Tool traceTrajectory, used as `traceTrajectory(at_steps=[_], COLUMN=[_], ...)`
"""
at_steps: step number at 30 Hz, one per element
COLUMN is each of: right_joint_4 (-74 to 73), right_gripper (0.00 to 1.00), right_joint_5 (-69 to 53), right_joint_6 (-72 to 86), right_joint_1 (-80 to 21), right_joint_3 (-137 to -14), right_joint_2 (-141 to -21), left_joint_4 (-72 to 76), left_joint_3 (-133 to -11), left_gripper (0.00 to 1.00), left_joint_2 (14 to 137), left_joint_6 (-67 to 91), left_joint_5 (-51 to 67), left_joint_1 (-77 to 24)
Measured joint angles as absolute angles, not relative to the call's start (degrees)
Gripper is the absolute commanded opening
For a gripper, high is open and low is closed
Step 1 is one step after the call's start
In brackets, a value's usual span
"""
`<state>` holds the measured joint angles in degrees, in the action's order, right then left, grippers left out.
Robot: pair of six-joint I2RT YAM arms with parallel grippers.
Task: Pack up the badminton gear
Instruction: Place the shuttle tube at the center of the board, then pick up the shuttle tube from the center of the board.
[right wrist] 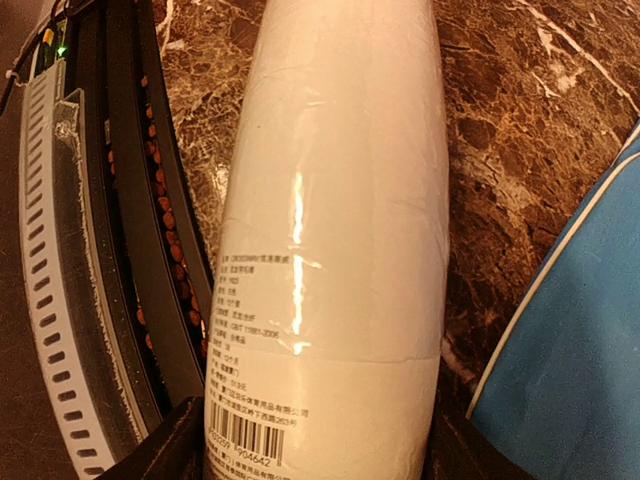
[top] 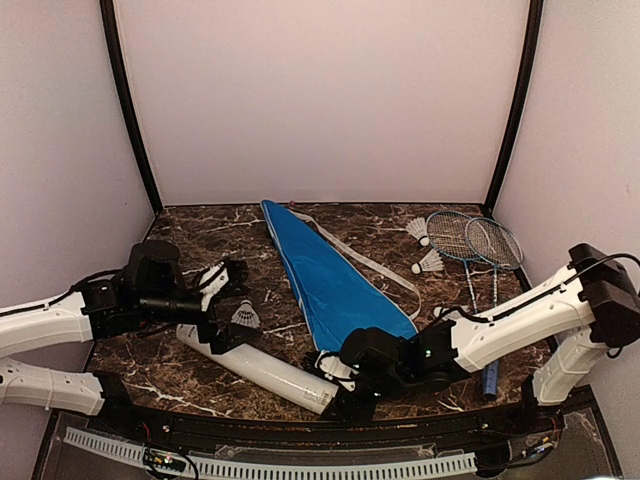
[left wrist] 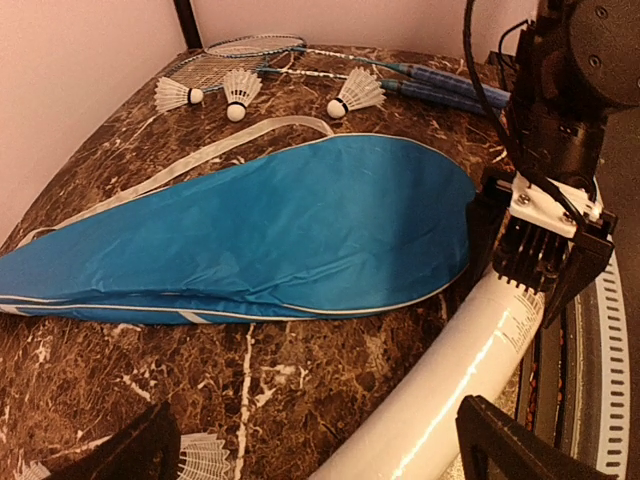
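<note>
A long white tube point(top: 262, 368) lies slantwise on the marble near the front edge. My right gripper point(top: 345, 388) is shut on its right end; in the right wrist view both fingers press the tube's point(right wrist: 330, 200) sides at my right gripper point(right wrist: 315, 450). My left gripper point(top: 232, 305) stands open over the tube's left part, with a white shuttlecock point(top: 245, 315) on the marble below. In the left wrist view that shuttlecock point(left wrist: 205, 458) lies by one finger of my left gripper point(left wrist: 315, 460). The blue cover point(top: 330, 280) lies flat mid-table. Two rackets point(top: 475, 240) and shuttlecocks point(top: 430, 263) rest far right.
The cover's white strap point(top: 370, 262) trails toward the rackets. A black rail with a white cable chain point(top: 300, 465) runs along the front edge, close beside the tube point(right wrist: 60, 300). Walls close the back and both sides.
</note>
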<state>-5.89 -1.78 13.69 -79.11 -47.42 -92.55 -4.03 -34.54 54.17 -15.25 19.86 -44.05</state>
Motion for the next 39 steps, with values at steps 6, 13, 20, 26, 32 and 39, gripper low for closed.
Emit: traceTrajectory(at_steps=[6, 13, 20, 26, 32, 39], right_joint_4=[-2.22, -1.41, 1.72, 3.64, 4.93, 7.62], right_gripper=[0.84, 0.99, 1.00, 1.00, 1.00, 0.99], right_joint_5=[-1.17, 0.73, 1.37, 1.34, 1.34, 1.28], right_joint_6=[14.24, 17.34, 22.28, 26.46, 28.42, 30.59], right_joint_1=[-79.11, -78.54, -75.05, -71.48, -69.28, -68.77], right_joint_3=[-44.38, -40.03, -34.85, -30.28, -28.67, -28.21], right_joint_2=[-91.57, -82.67, -71.77, -66.85, -65.89, -65.89], left_joint_4=[-4.89, -4.60, -4.34, -5.41, -6.11, -6.07], left_joint_3=[-34.41, -34.48, -38.11, -40.97, -41.45, -42.24], left_gripper=[0.98, 0.98, 0.94, 0.94, 0.94, 0.93], left_joint_2=[59.11, 65.95, 72.58, 78.17, 79.44, 84.75], left_joint_6=[-21.10, -26.92, -30.52, -31.16, -30.87, -31.31], left_joint_5=[13.74, 9.52, 8.82, 9.69, 11.27, 8.99], left_joint_1=[-53.19, -59.64, -63.75, -68.07, -68.90, -69.04])
